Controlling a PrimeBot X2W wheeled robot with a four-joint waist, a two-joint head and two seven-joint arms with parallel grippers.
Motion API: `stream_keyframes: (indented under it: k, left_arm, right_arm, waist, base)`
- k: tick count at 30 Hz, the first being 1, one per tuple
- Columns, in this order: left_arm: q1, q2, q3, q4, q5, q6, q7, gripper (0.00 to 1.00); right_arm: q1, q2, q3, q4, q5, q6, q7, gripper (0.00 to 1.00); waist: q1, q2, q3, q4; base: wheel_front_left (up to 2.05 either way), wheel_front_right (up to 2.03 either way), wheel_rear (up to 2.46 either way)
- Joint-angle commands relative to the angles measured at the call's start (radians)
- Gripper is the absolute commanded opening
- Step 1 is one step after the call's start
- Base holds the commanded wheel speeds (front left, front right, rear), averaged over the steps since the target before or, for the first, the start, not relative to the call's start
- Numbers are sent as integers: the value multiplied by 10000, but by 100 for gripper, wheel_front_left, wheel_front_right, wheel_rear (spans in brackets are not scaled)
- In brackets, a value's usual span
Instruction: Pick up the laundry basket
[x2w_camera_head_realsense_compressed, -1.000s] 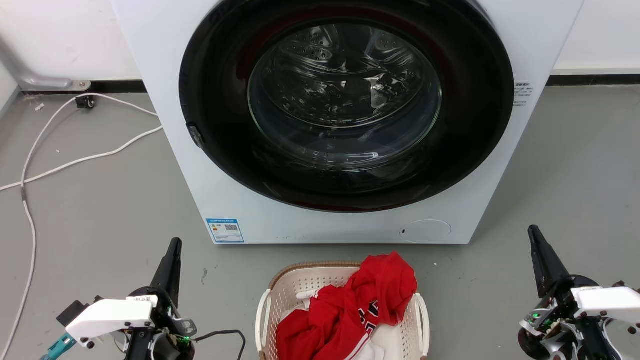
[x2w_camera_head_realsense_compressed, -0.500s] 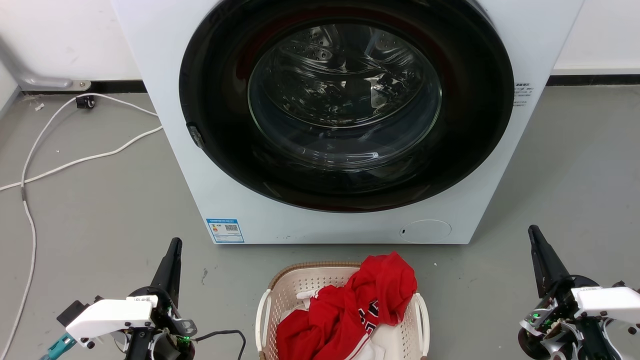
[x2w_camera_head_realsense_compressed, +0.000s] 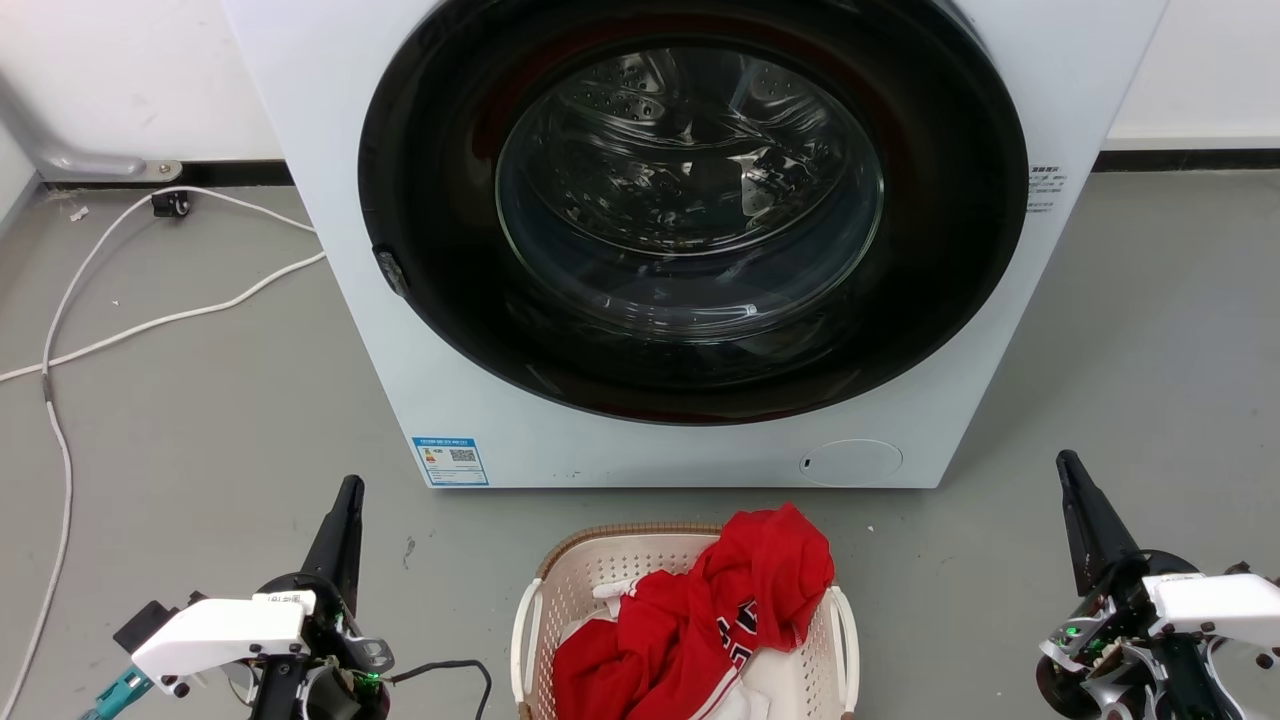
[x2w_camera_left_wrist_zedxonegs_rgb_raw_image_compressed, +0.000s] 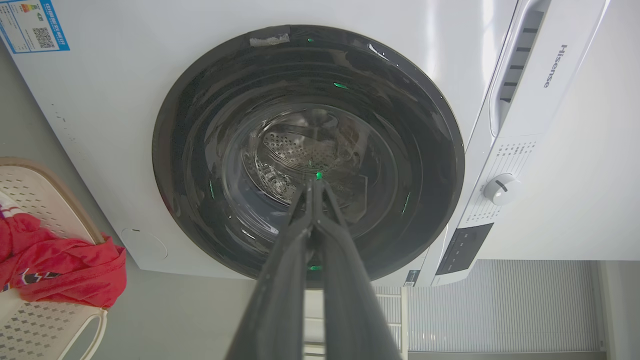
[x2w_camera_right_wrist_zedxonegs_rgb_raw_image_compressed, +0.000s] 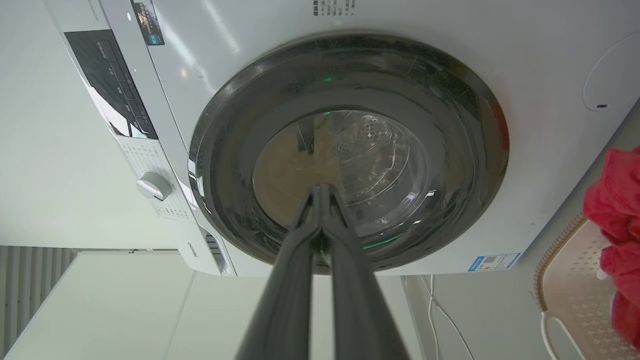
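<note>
The laundry basket (x2w_camera_head_realsense_compressed: 585, 580) stood on the floor (x2w_camera_head_realsense_compressed: 200, 430) just in front of the washer (x2w_camera_head_realsense_compressed: 300, 120), well away from the floor's far edge at the wall. A red garment (x2w_camera_head_realsense_compressed: 730, 610) was heaped in it and hung over its far right rim. Its two white loop handles (x2w_camera_head_realsense_compressed: 520, 640) (x2w_camera_head_realsense_compressed: 851, 635) were free on either side.

The left gripper (x2w_camera_head_realsense_compressed: 350, 490) hovered to the basket's left and the right gripper (x2w_camera_head_realsense_compressed: 1068, 465) to its right, both well apart from it. Each had its fingers pressed together with nothing held, pointing towards the washer door (x2w_camera_head_realsense_compressed: 690, 200).

Judged step: approach not yet begun. The next move would call for opening both grippers, turning them inward and lowering each to its nearer handle. The draped garment should be kept out of the right-hand grip.
</note>
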Motion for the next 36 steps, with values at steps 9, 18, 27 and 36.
stream_keyframes:
  k: [9,18,27,36]
  left_arm:
    - [-82,-10,34,6,34,-35,30,0]
    - [-82,-10,35,6,35,-35,31,0]
    - [-81,-11,37,6,36,-35,32,0]
    - [-81,-11,36,6,36,-35,33,0]
  right_arm:
    - [-109,42,-19,10,-61,0,25,0]
    - [-110,44,-22,10,-68,0,22,0]
    - [-110,46,-26,11,-72,0,26,0]
    - [-111,47,-29,11,-77,0,31,0]
  waist:
    - [0,-1,0,0]
    - [0,-1,0,0]
    - [0,-1,0,0]
    - [0,-1,0,0]
  base:
    - [0,0,0]
    - [0,0,0]
    - [0,0,0]
    - [0,0,0]
